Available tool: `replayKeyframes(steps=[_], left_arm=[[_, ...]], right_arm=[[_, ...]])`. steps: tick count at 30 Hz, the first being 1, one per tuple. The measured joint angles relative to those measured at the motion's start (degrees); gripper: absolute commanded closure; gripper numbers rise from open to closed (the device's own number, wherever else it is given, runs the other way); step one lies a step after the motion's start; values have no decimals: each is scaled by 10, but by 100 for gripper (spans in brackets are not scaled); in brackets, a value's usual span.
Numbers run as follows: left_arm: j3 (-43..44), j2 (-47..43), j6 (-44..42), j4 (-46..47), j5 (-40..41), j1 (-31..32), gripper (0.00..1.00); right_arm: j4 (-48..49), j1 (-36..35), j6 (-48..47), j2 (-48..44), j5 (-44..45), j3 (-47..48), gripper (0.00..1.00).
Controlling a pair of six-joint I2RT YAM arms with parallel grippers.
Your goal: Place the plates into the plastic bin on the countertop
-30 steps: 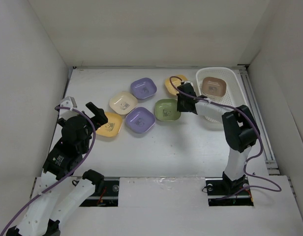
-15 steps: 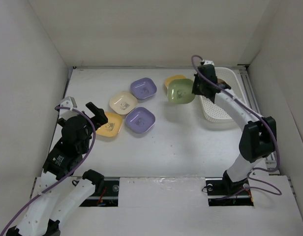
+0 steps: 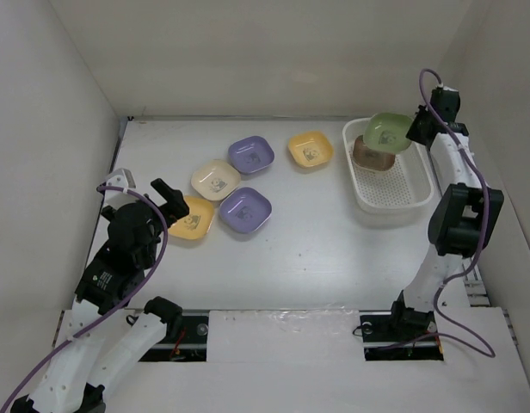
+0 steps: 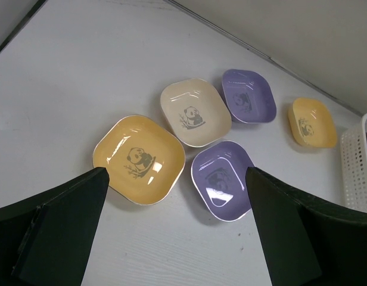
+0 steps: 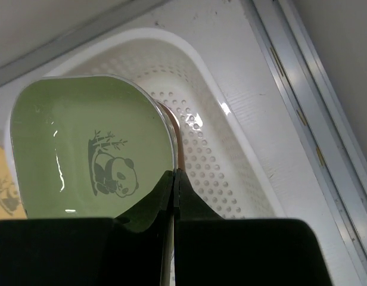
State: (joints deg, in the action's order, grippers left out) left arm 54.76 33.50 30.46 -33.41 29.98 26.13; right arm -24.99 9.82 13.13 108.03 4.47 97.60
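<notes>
Brown plate (image 3: pixel 372 153) in plastic bin (image 3: pixel 411 185); right gripper (image 3: pixel 413 131) clamps green plate (image 3: pixel 387 132) above it. Five plates (image 3: pixel 245 209) lie on countertop (image 3: pixel 317 249), left of bin; left gripper (image 3: pixel 143 191) wide, empty.

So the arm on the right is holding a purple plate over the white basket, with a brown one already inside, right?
Not purple: the right gripper holds a green plate, as the right wrist view shows. The rest is correct: it is over the white basket, with a brown plate already inside.
</notes>
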Motion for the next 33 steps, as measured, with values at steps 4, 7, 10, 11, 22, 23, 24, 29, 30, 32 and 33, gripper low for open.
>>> replayKeyframes(steps=[4,7,10,11,22,23,24,29,30,32,33], left_arm=[[0,2,0,2,0,0,0],[0,2,-1,2,0,0,0],[0,2,0,2,0,0,0],[0,2,-1,2,0,0,0],[0,15,-1,2,0,0,0],[0,21,0,2,2,0,0],[0,30,0,2,4,0,0],[2,122,5,0,18,-15,0],[3,147,5,0,18,-24,0],[4,195,5,1,14,-50,0],[4,217,5,-1,9,-65,0]], right_arm=[[-19,6,-12,63,-16,32,100],[-29,5,-18,104,-31,62,100],[-35,4,-24,126,-41,77,79],[-39,3,-26,128,-42,80,57],[-37,-76,-34,-9,-23,33,0],[-31,-111,-38,-38,-15,23,0],[-17,-159,-42,-69,-10,8,1],[59,-392,-65,-140,-26,-80,6],[63,-422,-68,-135,-33,-94,7],[67,-455,-70,-106,-45,-118,9],[66,-461,-70,-88,-45,-125,10]])
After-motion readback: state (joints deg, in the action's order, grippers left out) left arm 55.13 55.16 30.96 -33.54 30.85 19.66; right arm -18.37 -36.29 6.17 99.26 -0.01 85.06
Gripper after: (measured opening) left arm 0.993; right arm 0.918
